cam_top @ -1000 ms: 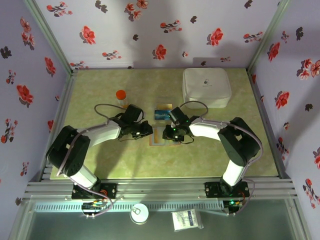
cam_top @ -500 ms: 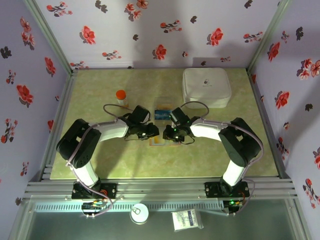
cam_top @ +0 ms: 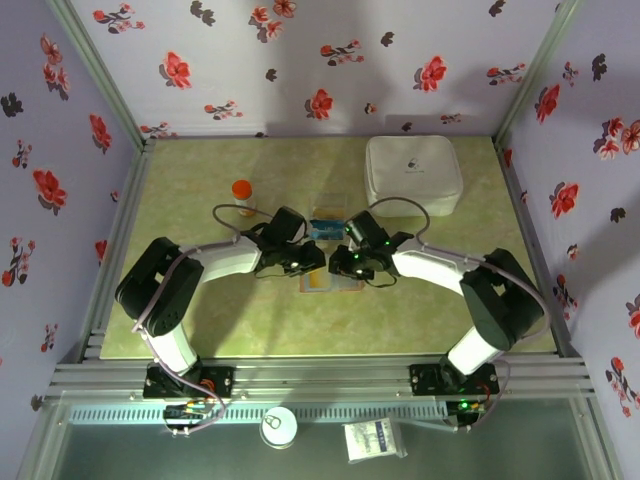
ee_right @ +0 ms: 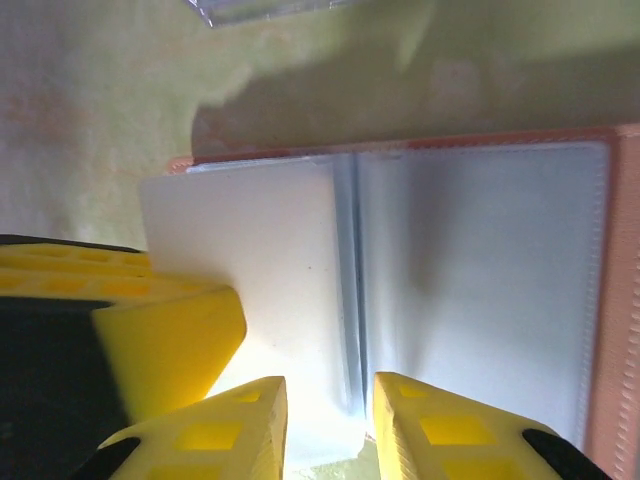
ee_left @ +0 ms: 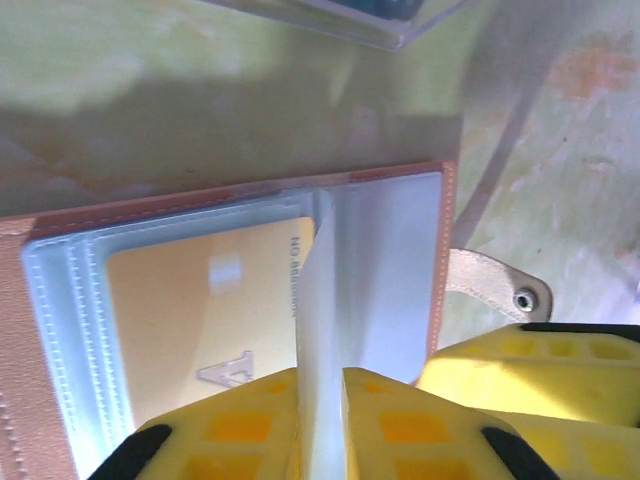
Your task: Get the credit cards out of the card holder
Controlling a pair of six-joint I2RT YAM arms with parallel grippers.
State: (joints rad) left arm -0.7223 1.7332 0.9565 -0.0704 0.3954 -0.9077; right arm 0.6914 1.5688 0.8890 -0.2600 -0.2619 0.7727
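The tan card holder (cam_top: 322, 281) lies open on the table between both grippers. In the left wrist view a yellow credit card (ee_left: 200, 310) sits inside a clear sleeve of the card holder (ee_left: 385, 235). My left gripper (ee_left: 320, 378) is shut on one clear sleeve page, which stands upright between its fingers. My right gripper (ee_right: 330, 388) is open over the card holder (ee_right: 480, 280), with the fold of the grey-blue panels in the gap. From above, the left gripper (cam_top: 308, 259) and right gripper (cam_top: 341, 263) nearly touch. Teal and blue credit cards (cam_top: 326, 228) lie just behind.
A big white rounded box (cam_top: 413, 175) stands at the back right. An orange-capped bottle (cam_top: 242, 193) stands at the back left. A clear tray edge (ee_left: 350, 25) lies close behind the holder. The holder's snap strap (ee_left: 495, 285) sticks out beside the right gripper's finger.
My left gripper has moved right, onto the holder's middle. The right arm's elbow has swung right and its jaws have spread a little.
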